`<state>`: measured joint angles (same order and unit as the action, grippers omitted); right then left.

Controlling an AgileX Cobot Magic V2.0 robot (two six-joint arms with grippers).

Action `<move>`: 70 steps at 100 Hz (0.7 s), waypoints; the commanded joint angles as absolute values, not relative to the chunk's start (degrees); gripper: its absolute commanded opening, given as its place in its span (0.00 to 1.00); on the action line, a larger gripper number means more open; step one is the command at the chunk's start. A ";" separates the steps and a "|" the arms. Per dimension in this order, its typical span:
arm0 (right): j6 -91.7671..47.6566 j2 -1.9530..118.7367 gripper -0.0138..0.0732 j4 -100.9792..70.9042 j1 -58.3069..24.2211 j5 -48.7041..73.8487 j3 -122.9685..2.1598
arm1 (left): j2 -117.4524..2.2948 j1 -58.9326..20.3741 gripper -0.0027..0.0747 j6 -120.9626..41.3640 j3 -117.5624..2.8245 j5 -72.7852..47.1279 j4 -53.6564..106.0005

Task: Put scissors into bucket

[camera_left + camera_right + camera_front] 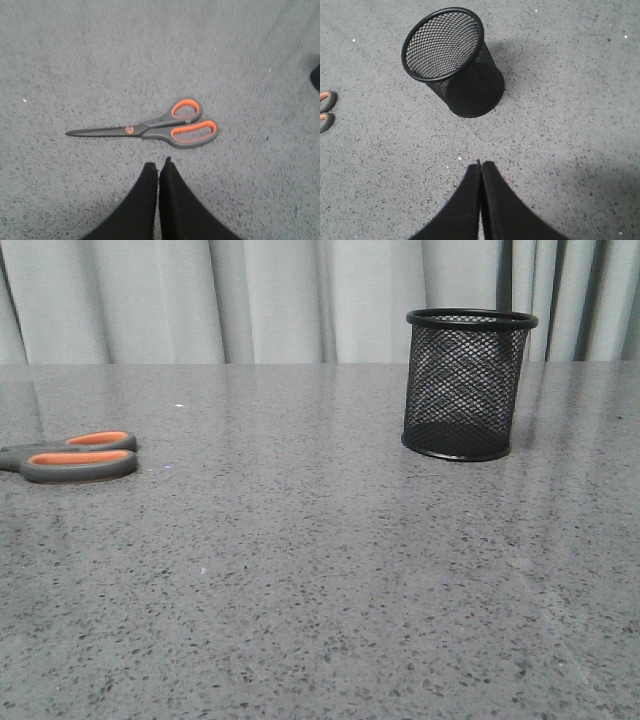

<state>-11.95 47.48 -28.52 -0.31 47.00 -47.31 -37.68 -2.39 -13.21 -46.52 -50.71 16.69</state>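
The scissors (72, 456) lie flat at the table's far left edge, dark grey handles with orange-lined loops; their blades are cut off in the front view. In the left wrist view the whole scissors (155, 127) show, closed, just beyond my left gripper (158, 164), which is shut and empty above the table. The bucket (466, 384), a black wire-mesh cup, stands upright at the right rear. In the right wrist view the bucket (455, 65) is empty and my right gripper (480, 163) is shut and empty, short of it. The scissors' handle tips (326, 114) show there too.
The grey speckled table (320, 580) spreads across the front view. Pale curtains (250, 300) hang behind the table's far edge. Neither arm shows in the front view.
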 commanded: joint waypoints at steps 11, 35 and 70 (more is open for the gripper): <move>-18.16 49.95 0.26 -33.35 -0.05 45.93 -49.87 | -43.60 -2.91 0.16 -20.88 -48.71 -47.99 23.52; -18.96 52.36 0.64 -34.95 -0.05 47.05 -49.87 | -53.19 -2.91 0.69 -28.52 -53.96 -48.87 22.84; -20.53 52.36 0.64 -34.95 -0.05 47.17 -49.87 | -72.20 -2.91 0.63 -47.48 -69.32 -59.52 20.00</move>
<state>-18.67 52.64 -33.06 -0.31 49.19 -48.00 -68.61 -2.39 -41.06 -64.35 -58.34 19.58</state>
